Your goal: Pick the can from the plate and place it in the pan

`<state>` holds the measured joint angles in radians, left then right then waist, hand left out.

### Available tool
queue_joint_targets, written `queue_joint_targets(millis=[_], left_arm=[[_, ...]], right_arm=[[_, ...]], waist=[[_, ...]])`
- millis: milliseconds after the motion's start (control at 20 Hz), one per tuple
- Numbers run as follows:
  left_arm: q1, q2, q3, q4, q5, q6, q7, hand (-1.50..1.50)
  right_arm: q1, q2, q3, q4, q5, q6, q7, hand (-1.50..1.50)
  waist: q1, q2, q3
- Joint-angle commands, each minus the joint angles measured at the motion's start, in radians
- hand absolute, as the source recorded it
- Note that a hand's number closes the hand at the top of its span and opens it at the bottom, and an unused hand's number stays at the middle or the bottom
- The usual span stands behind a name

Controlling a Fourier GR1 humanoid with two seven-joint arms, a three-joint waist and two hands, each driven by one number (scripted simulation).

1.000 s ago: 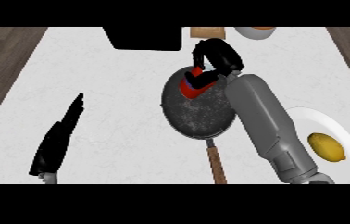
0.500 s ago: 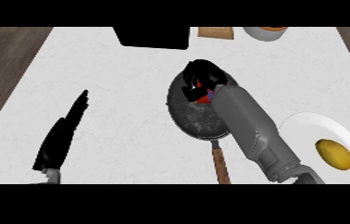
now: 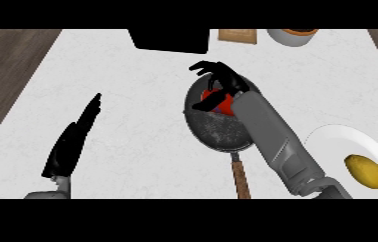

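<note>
Right hand [image 3: 227,82] over can [image 3: 226,102] — in pan [image 3: 214,131]

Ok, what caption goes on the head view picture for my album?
Robot's right hand over the red can in the pan, left hand resting open.

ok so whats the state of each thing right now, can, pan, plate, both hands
can: in the pan, under the right hand; upright or lying, cannot tell
pan: on the counter, holding the can, handle toward the robot
plate: on the counter at right, yellow food on it, no can
right hand: over the can, fingers spread open
left hand: open, resting at the left
</note>
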<state>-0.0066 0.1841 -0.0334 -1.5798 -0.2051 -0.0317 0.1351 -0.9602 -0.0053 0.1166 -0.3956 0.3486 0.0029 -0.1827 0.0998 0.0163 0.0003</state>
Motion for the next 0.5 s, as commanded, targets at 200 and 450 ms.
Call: queue_joint_targets(millis=[200,450], left_arm=[[-0.015,-0.041,-0.014,0.013,-0.032,0.047,0.017,0.0],[-0.001,-0.045,-0.003,0.023,-0.024,0.049,0.002,0.0]], right_arm=[[-0.028,0.005,-0.125,0.035,-0.203,-0.171,-0.086,-1.5],[-0.074,-0.045,-0.245,0.067,-0.256,-0.254,-0.074,-1.5]], waist=[[-0.043,0.0,0.001],[-0.066,-0.001,0.0]])
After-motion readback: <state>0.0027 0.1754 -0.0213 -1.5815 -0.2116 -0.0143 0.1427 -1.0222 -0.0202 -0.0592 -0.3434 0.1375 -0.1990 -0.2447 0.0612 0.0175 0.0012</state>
